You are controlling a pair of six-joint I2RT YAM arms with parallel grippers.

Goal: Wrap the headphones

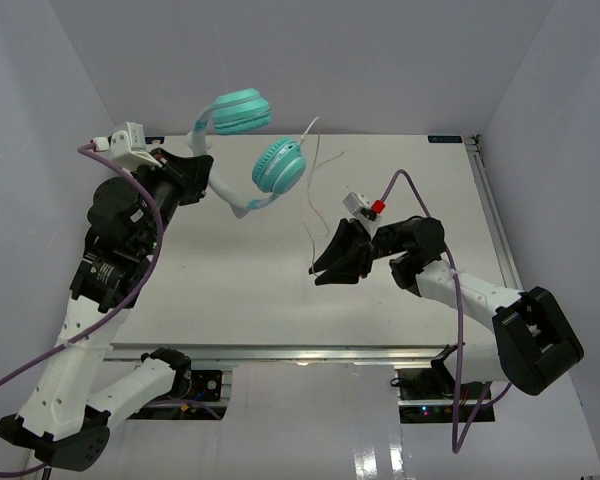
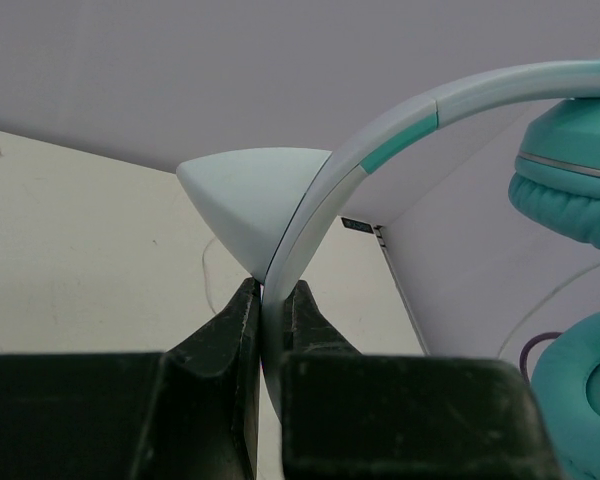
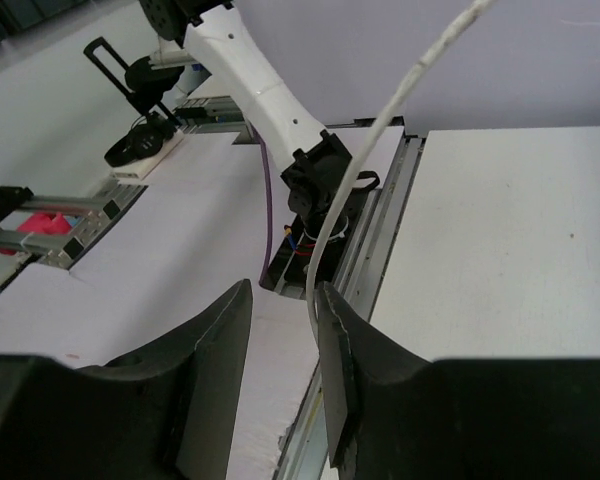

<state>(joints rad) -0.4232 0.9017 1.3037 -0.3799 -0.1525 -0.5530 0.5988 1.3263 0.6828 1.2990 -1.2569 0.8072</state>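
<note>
The headphones hang in the air at the back left, with one teal ear cup (image 1: 242, 110) high and the other (image 1: 279, 165) lower right. My left gripper (image 1: 208, 182) is shut on the pale headband (image 2: 380, 150), pinched between its jaws (image 2: 272, 290). Both cups show in the left wrist view (image 2: 570, 180). The thin white cord (image 1: 307, 205) drops from the cups to my right gripper (image 1: 320, 272) above mid-table. The right gripper (image 3: 282, 290) is open. The cord (image 3: 380, 135) runs between its jaws and rests against the right finger.
The white table (image 1: 260, 300) is boxed in by pale walls at the back and both sides. A metal rail (image 1: 485, 200) lines its right edge. Purple robot cables (image 1: 460, 330) trail along both arms. The near edge rail (image 3: 370, 230) shows beyond the right fingers.
</note>
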